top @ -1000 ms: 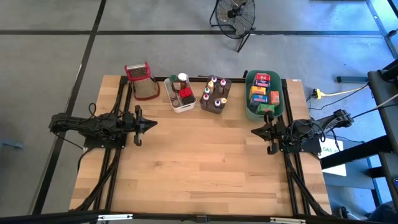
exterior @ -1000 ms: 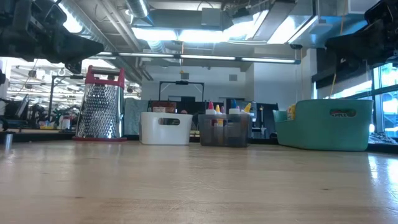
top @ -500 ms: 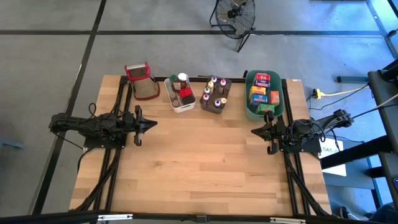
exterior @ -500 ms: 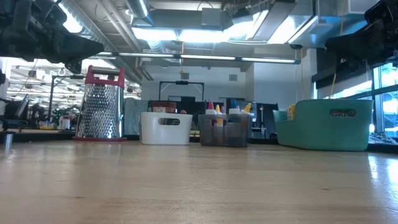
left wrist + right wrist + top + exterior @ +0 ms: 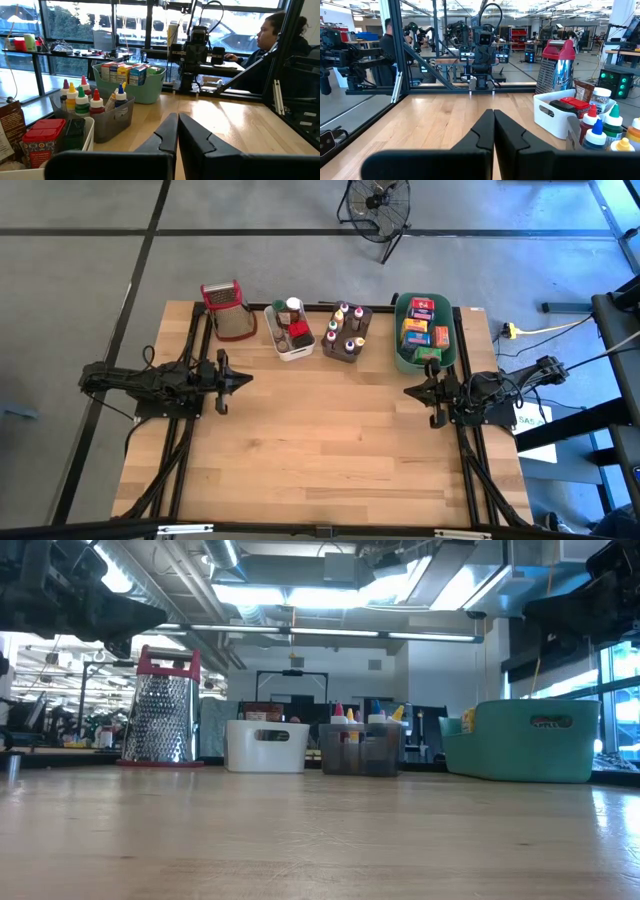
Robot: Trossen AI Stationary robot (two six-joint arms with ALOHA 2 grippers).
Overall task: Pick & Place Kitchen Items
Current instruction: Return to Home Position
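**All items but the grater binned, both arms at rest**

Every kitchen item I can see except the grater is already in a bin: the bottles point(image 5: 345, 330) stand upright in the dark bin point(image 5: 362, 755), the boxes point(image 5: 422, 328) are packed in the green bin point(image 5: 520, 740), and the tins point(image 5: 298, 332) and jars sit in the white bin point(image 5: 266, 746). The three bins form a row along one edge of the worktop point(image 5: 320, 450), with the grater point(image 5: 229, 310) at the row's left end. I see nothing loose on the open boards.

The left hand point(image 5: 247, 377) and right hand point(image 5: 408, 392) face each other across the middle of the worktop, well apart. Both have their fingers pressed together and hold nothing.

The row lies off to one side of the line between them. The right hand is nearest the green bin and the left is nearest the white bin and grater. I judge there is nothing left to pick, so all that remains is for the arms to settle.
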